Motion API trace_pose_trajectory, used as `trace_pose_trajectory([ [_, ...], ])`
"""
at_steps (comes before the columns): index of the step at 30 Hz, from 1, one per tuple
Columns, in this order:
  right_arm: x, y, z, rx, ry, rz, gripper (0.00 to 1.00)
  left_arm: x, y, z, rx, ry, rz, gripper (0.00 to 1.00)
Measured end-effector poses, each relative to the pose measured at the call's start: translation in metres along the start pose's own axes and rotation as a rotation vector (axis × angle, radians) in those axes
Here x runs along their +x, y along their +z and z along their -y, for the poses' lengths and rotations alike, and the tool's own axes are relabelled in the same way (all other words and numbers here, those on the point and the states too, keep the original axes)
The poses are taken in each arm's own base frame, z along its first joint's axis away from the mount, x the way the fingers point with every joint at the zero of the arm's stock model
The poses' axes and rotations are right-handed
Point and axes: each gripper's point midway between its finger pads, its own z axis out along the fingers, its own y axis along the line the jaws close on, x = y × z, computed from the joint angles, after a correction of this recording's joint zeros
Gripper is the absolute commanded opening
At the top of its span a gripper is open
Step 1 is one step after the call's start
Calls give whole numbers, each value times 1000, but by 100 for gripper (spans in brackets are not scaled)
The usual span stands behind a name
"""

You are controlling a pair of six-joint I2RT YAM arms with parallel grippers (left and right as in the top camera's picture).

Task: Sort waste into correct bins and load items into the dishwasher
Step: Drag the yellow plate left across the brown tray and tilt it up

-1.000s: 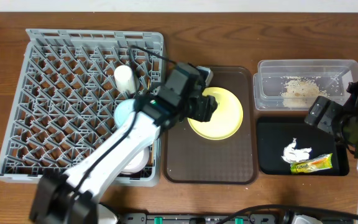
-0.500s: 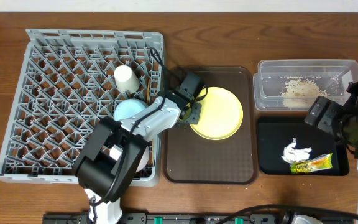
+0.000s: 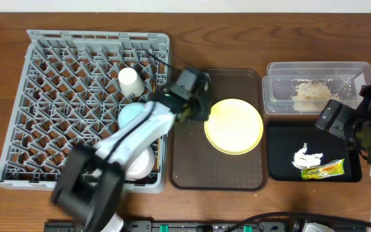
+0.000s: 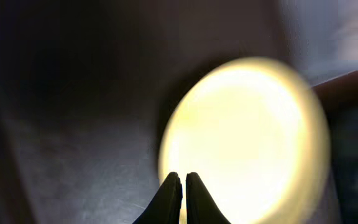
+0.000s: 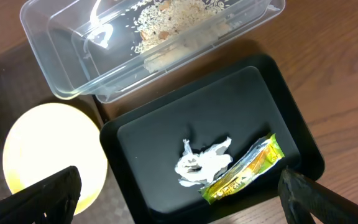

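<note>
Yellow is the colour to watch: the yellow plate lies flat on the brown serving tray, immediately right of the left jaws. Those jaws are pinched together, tip against tip. On the left wrist camera the two dark fingertips meet over the plate's near rim with nothing visible between them. The picture is blurred, so whether they touch the rim cannot be told.

The left arm reaches diagonally over the corner of the grey dish rack, which spreads out to the left of the left jaws. In the rack, the small white cup and the light blue bowl sit near those jaws. The white bowl is further back toward the robot, partly hidden under the arm.

Over on the other side, the right jaws stand wide apart and empty, one finger at each lower corner of the wrist view. Below and ahead of them is the black tray, holding the crumpled white tissue and the snack wrapper, which touch each other. Beyond the tray, edge to edge with it on the wooden worktop, sits the clear tub with the beige food scraps inside. The plate lies to the left of the right jaws.
</note>
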Motion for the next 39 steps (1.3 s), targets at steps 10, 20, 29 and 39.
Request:
trace_pose_trajectory([
  [10,0,0,0,0,0,0,99,-41,-147,33,126,32,307,68],
  [20,0,0,0,0,0,1,99,-8,-29,10,95,47,20,33],
  [29,0,0,0,0,0,0,99,29,59,-19,69,13,-146,29],
  [39,0,0,0,0,0,0,99,60,70,-13,144,-28,-280,8],
])
